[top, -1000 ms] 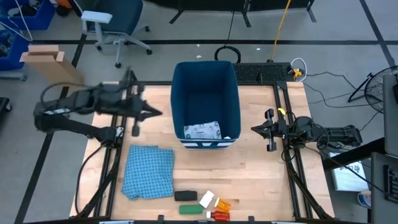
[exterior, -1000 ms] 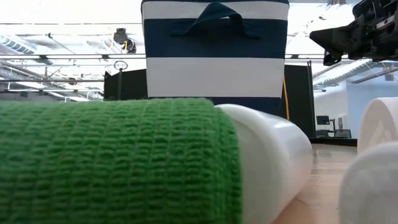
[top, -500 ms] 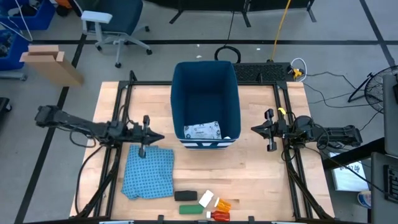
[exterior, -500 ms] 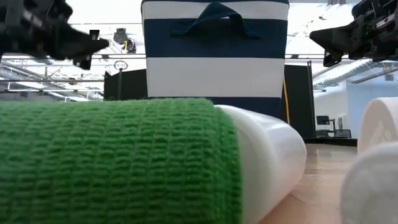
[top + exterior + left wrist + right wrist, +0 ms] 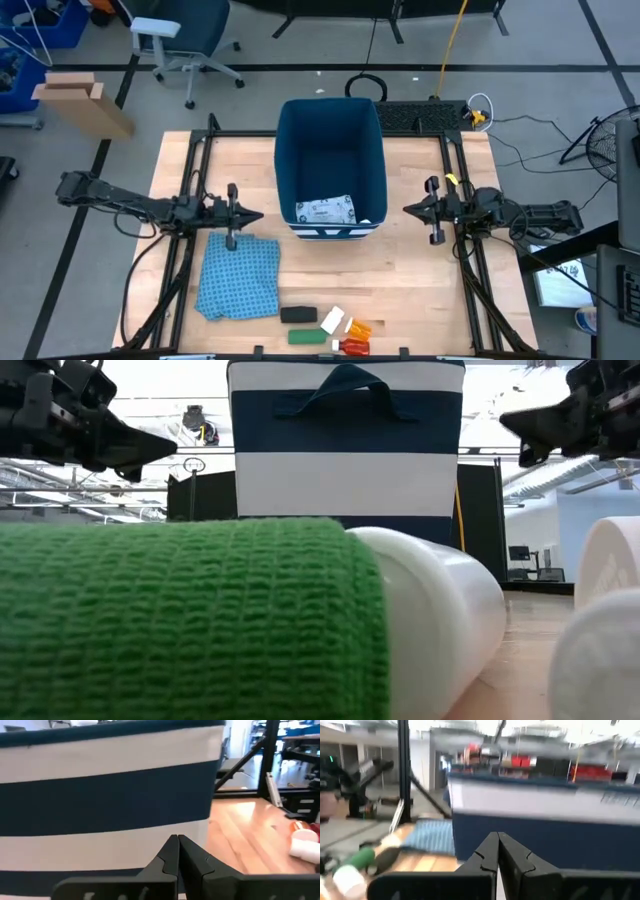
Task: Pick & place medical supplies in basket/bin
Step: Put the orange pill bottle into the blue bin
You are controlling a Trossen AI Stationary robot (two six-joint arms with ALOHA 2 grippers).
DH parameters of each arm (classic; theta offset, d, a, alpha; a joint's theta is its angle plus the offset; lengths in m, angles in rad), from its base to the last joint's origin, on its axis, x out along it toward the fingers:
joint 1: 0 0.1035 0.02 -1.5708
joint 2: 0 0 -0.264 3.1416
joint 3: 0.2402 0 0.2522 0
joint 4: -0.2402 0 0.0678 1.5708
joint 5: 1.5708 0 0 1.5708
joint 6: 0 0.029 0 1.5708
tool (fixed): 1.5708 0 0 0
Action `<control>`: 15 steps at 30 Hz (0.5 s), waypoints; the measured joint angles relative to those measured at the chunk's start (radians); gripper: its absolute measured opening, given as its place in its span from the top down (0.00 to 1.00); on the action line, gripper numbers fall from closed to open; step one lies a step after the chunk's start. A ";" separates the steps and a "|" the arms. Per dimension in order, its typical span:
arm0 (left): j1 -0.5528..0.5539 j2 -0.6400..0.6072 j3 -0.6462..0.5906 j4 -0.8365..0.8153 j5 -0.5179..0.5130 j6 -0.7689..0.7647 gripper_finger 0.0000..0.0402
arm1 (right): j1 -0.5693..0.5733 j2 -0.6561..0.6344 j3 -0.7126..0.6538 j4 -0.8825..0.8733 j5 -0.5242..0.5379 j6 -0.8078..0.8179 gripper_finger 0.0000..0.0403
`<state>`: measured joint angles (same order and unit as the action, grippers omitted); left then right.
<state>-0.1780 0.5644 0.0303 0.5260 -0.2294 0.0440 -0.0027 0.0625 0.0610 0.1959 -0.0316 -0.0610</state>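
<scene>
Well short of the left gripper (image 5: 247, 216), beyond the blue cloth (image 5: 238, 277): black oblong (image 5: 298, 315), green roll (image 5: 304, 336), white pieces, orange tubes (image 5: 355, 328), long axes mostly crosswise. Fingertips pressed together, empty. Nearer than right gripper (image 5: 409, 207), likewise closed beside the striped bin (image 5: 331, 230), white packet (image 5: 326, 211) inside.

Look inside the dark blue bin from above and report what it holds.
One flat white printed packet lies on the floor of the bin, at its striped end. The rest of the floor looks bare but for a small white thing at the near right corner, though the strip right under the striped wall is hidden.
</scene>
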 joint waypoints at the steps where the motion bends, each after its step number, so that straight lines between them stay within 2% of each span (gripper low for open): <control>1: 0.000 0.000 0.000 0.002 -0.007 -0.002 0.98 | 0.007 0.015 0.015 -0.024 0.001 0.000 1.00; 6: 0.000 0.000 0.000 0.009 -0.016 0.006 0.94 | 0.118 0.172 0.189 -0.053 0.009 -0.053 1.00; 9: 0.000 0.000 0.000 0.004 -0.016 -0.004 0.94 | 0.225 0.333 0.309 -0.083 0.075 -0.087 1.00; 11: 0.000 0.000 0.000 0.001 -0.016 -0.006 0.94 | 0.312 0.457 0.408 -0.089 0.160 -0.109 1.00; 15: 0.000 0.000 0.000 0.000 -0.015 -0.020 0.94 | 0.493 0.713 0.610 -0.145 0.407 -0.168 1.00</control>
<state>-0.1776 0.5644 0.0303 0.5259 -0.2443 0.0239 0.4898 0.7757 0.6708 0.0504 0.3751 -0.2291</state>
